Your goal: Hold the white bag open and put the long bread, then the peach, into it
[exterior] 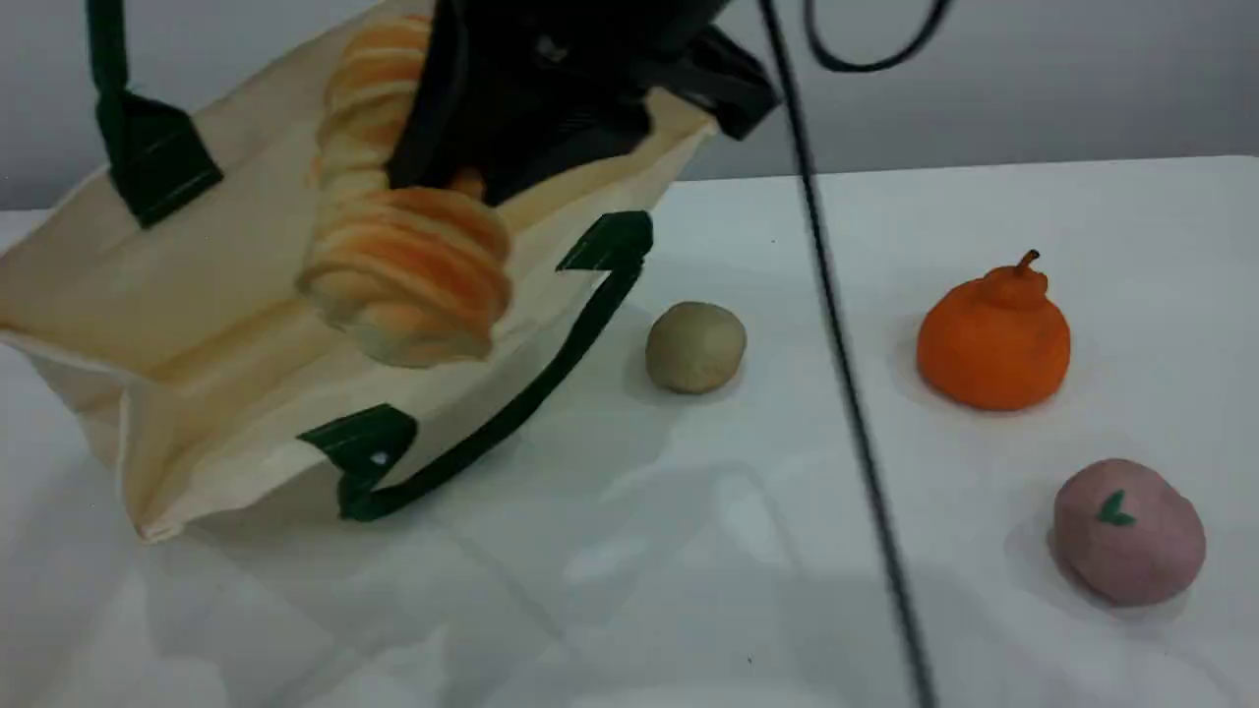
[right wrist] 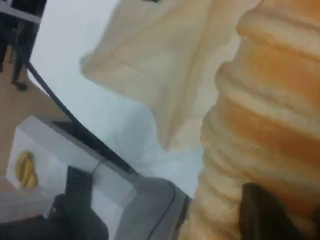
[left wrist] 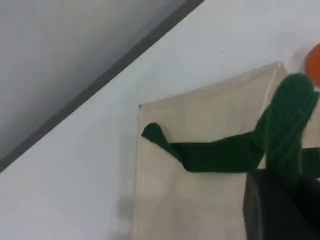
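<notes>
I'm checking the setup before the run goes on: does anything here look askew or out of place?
Only a black cable hangs loose across the scene view between the beige ball and the orange fruit. The long bread sits tilted at the white bag mouth, held by the right gripper.

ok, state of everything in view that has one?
white bag: mouth held open, one green handle lifted.
long bread: gripped, hanging in front of the bag's mouth.
peach: on the table, untouched.
left gripper: shut on the handle.
right gripper: shut on the bread.
</notes>
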`<state>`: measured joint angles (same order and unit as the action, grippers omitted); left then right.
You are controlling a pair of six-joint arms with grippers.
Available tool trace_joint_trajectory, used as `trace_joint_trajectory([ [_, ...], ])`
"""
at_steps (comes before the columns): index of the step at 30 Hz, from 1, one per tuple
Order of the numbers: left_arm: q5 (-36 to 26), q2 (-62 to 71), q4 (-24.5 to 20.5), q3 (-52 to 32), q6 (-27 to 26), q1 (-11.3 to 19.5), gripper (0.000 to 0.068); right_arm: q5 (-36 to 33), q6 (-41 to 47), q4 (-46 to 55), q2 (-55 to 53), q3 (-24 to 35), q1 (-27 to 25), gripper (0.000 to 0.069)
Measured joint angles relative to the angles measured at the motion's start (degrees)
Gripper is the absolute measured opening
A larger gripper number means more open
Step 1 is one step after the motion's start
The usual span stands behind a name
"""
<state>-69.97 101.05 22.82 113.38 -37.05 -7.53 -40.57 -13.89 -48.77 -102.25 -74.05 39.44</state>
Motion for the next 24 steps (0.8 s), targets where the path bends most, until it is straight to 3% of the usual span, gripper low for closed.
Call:
trace_joint_trajectory([
  [10,0.00,0.00,0.06,0.00,0.00,0.00,0.0093,1.95,1.05,-1.02,-12.17,-11.19,-0.06,0.0085],
  [24,0.00,0.00,0.47,-0.06,0.00,0.00,0.0093,8.43,1.43,-9.52,-16.91,-11.53,-4.81,0.0083],
])
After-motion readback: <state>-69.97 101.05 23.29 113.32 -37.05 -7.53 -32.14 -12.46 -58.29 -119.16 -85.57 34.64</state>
